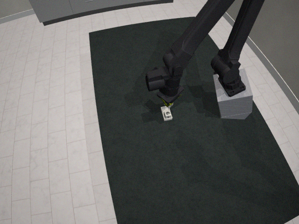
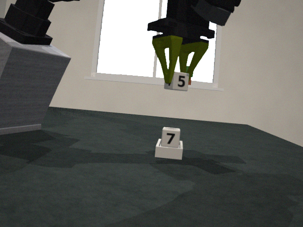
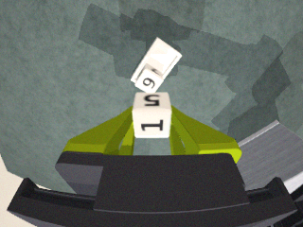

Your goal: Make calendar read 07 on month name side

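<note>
My gripper (image 2: 178, 82) has green fingers and is shut on a white number cube (image 2: 180, 81). It holds the cube high above the dark mat. The cube shows a 5 in the exterior view and a 5 and a 1 in the wrist view (image 3: 151, 115). Below it the small white tray (image 2: 169, 152) rests flat on the mat. A second white cube (image 2: 170, 137) stands in the tray and shows a 7 towards the exterior camera. Its top face shows a 6 in the top view (image 1: 167, 112) and in the wrist view (image 3: 155, 64). The month's name is not visible.
The arm's grey base block (image 1: 233, 96) stands on the mat to the right of the tray. The dark mat (image 1: 183, 144) lies on a tiled floor. A grey cabinet (image 1: 79, 7) stands at the far edge.
</note>
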### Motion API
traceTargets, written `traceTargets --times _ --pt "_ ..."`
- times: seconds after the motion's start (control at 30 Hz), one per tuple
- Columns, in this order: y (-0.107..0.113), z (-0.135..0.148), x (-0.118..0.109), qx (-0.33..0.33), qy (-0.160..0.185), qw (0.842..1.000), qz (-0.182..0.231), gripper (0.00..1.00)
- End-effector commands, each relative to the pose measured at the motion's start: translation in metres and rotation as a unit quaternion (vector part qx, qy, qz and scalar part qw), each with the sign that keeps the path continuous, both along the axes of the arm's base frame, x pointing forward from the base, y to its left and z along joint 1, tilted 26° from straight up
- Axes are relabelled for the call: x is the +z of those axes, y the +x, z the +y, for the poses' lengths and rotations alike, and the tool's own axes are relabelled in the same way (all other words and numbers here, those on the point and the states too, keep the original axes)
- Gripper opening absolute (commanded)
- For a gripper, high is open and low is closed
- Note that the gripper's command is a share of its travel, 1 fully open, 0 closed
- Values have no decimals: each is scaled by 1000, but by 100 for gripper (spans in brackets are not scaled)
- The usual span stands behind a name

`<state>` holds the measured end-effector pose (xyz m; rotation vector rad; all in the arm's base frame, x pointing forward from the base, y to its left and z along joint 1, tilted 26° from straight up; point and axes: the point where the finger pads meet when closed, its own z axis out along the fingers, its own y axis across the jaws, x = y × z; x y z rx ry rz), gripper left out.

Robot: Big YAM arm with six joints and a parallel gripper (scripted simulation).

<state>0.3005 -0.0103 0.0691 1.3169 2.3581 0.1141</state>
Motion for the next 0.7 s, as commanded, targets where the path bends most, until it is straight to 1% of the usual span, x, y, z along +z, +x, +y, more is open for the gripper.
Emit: traceTargets --times 0.0,0.03,0.1,0.13,0.17,0.23,0.27,0.3,0.43,0.53,0.67 --pt "23 8 19 88 -35 995 -14 26" --pt "23 8 19 92 -37 995 -13 26" --pt "24 12 18 131 -55 990 -7 26" --pt "24 12 18 133 -56 990 -7 26" --pt "24 14 17 159 -68 985 -3 26" --pt "24 14 17 159 -68 985 -3 26" --pt "24 16 17 174 -76 982 0 26" --pt "25 19 16 205 -91 975 4 26" --pt "25 24 15 259 -116 959 13 26" --pt "26 28 15 303 -137 943 19 26" --pt "26 34 13 360 -164 918 28 26"
